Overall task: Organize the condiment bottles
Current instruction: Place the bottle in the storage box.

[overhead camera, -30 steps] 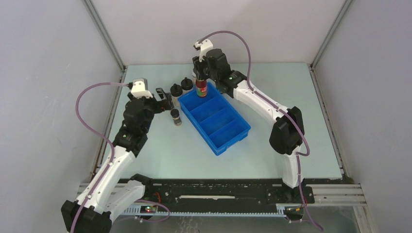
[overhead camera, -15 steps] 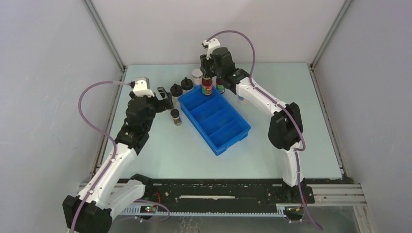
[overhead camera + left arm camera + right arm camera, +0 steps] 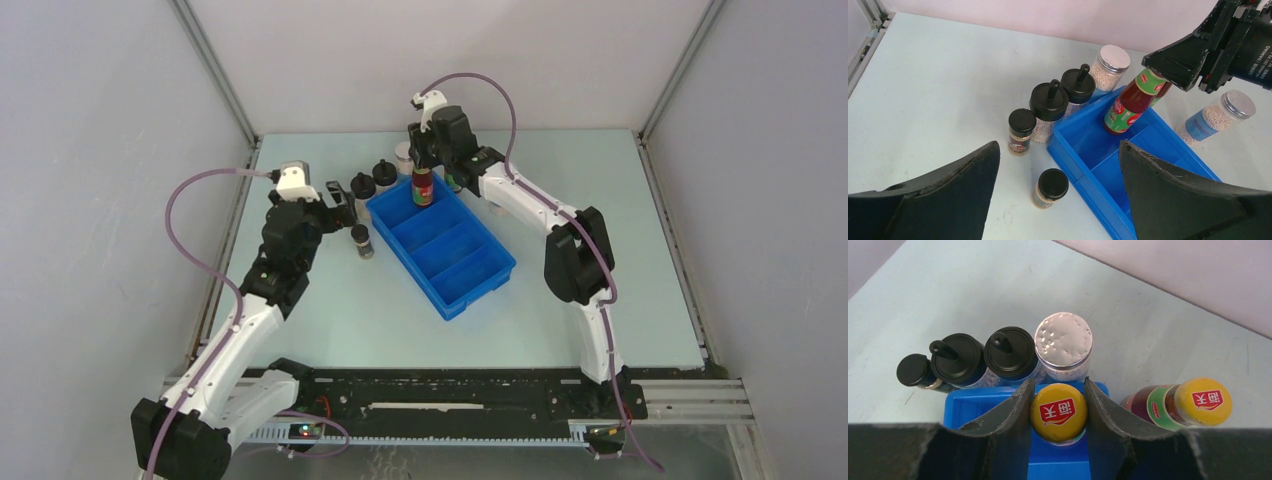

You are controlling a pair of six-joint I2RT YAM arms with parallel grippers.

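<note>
Here, right gripper (image 3: 1058, 390) holds red bottle (image 3: 1058, 412) at blue tray (image 3: 964, 404).

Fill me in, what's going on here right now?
The right gripper is shut on a red sauce bottle, holding it tilted with its base in the far end compartment of the blue tray. The left gripper is open and holds nothing, hovering near the black-lidded jars standing beside the tray.
</note>
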